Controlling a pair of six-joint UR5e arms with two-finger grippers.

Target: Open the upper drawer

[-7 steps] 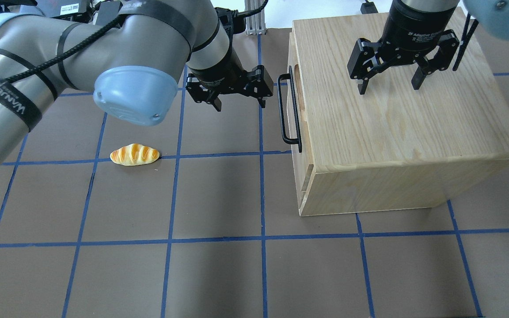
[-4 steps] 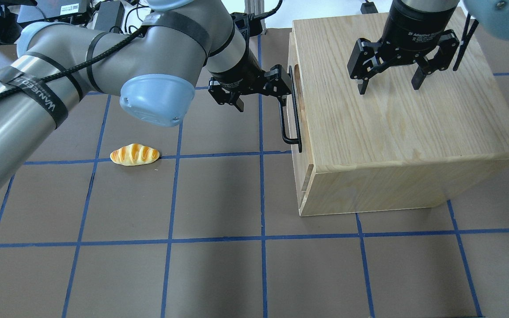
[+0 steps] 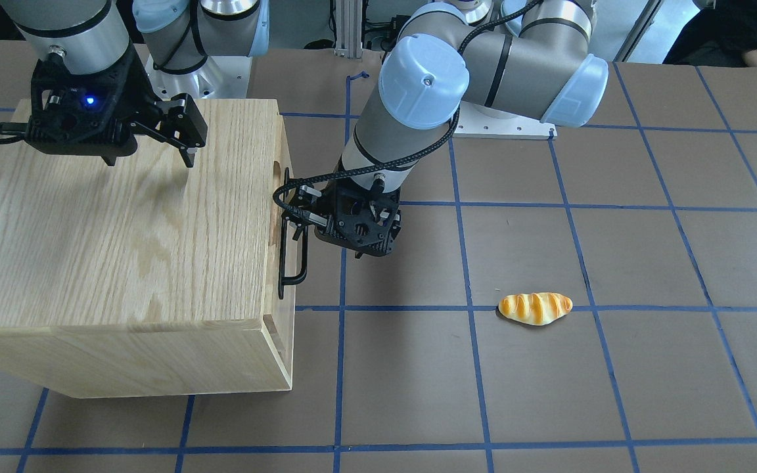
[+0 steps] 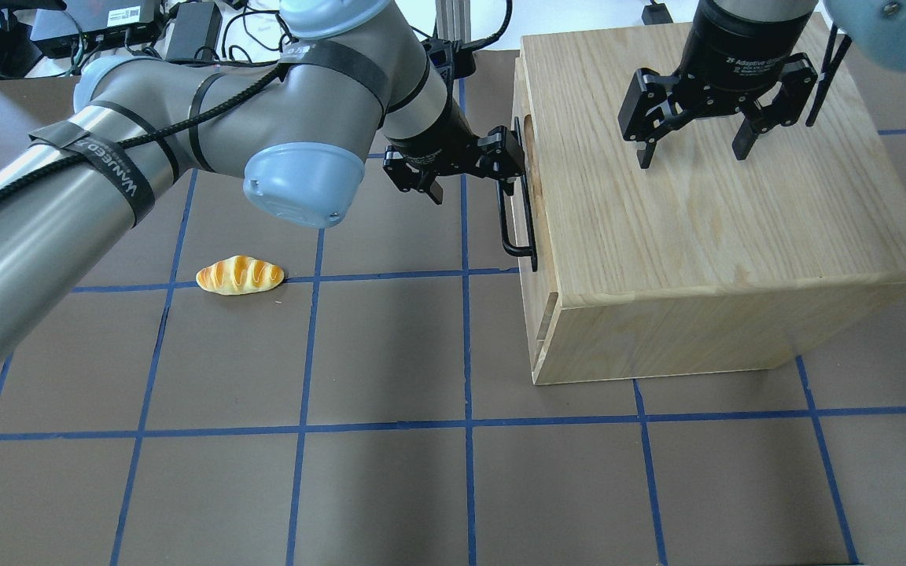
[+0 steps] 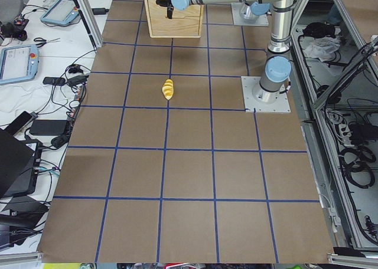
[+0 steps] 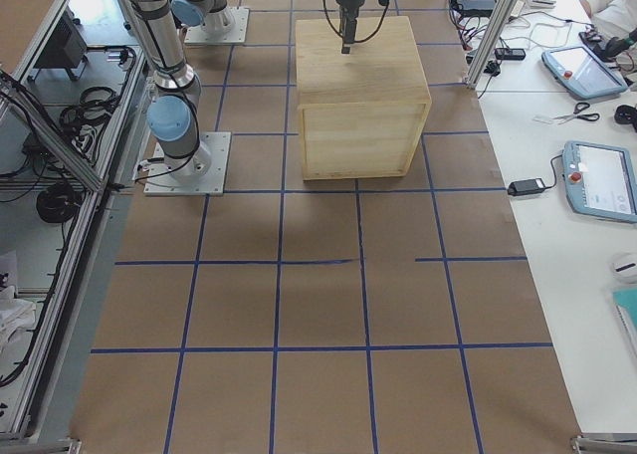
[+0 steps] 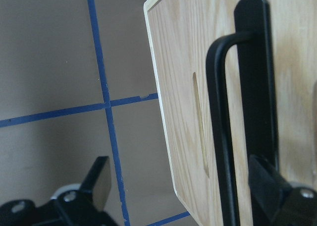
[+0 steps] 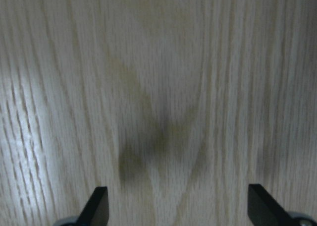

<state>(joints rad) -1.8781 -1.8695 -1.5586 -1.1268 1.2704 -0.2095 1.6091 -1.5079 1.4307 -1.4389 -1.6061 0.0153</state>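
Note:
The oak cabinet (image 4: 720, 196) stands on the table with its front facing my left arm. The upper drawer's front panel (image 7: 188, 62) sits flush, with its black bar handle (image 4: 517, 224) standing off it. My left gripper (image 4: 473, 185) is open and straddles the handle's far end. In the left wrist view the bar (image 7: 222, 132) runs just inside one fingertip (image 7: 270, 186), and the other fingertip (image 7: 99, 179) is well clear. My right gripper (image 4: 693, 156) is open and empty just above the cabinet top (image 8: 163, 87).
A bread roll (image 4: 239, 275) lies on the brown mat to the left of the cabinet; it also shows in the front-facing view (image 3: 535, 308). Blue tape lines grid the table. Cables and devices sit beyond the far edge.
My left gripper has moved right, from open table to the cabinet front, and now straddles the handle bar. The right gripper and the drawer have not moved.

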